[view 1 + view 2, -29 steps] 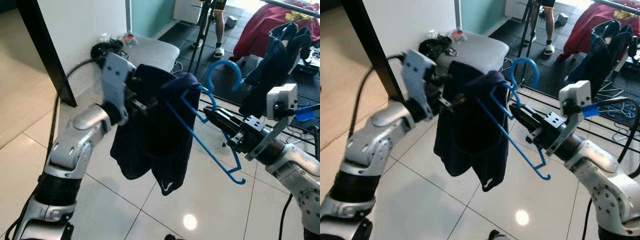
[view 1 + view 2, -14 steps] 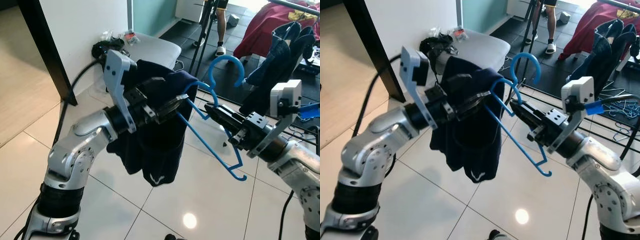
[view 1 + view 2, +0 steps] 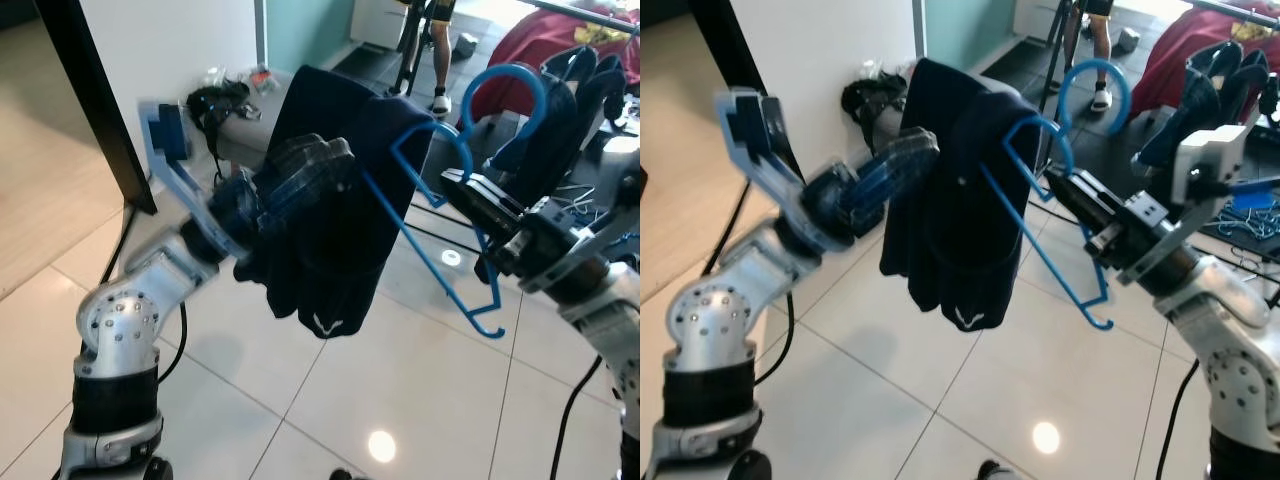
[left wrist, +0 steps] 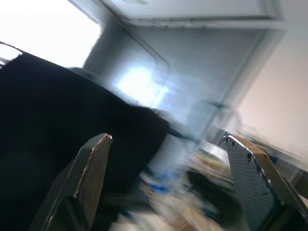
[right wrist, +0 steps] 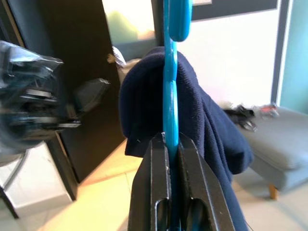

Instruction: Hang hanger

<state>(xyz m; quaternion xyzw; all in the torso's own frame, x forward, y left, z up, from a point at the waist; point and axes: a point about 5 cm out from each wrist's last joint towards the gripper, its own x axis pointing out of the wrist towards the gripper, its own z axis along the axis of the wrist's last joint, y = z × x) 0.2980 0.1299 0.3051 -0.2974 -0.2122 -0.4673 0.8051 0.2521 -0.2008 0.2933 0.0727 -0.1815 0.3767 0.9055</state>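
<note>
The right gripper (image 5: 171,144) is clamped on a blue plastic hanger (image 3: 1045,215) draped with dark navy cloth garment (image 3: 955,210), held above the tiled floor (image 3: 870,390). The left gripper (image 4: 168,159), fingers spread, sits beside the garment.

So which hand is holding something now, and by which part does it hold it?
The right hand holds the blue hanger, shut on its frame below the hook. The dark garment is draped over the hanger. The left hand is open, holding nothing.

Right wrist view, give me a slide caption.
Right gripper clamps the blue hanger draped with a navy garment.
</note>
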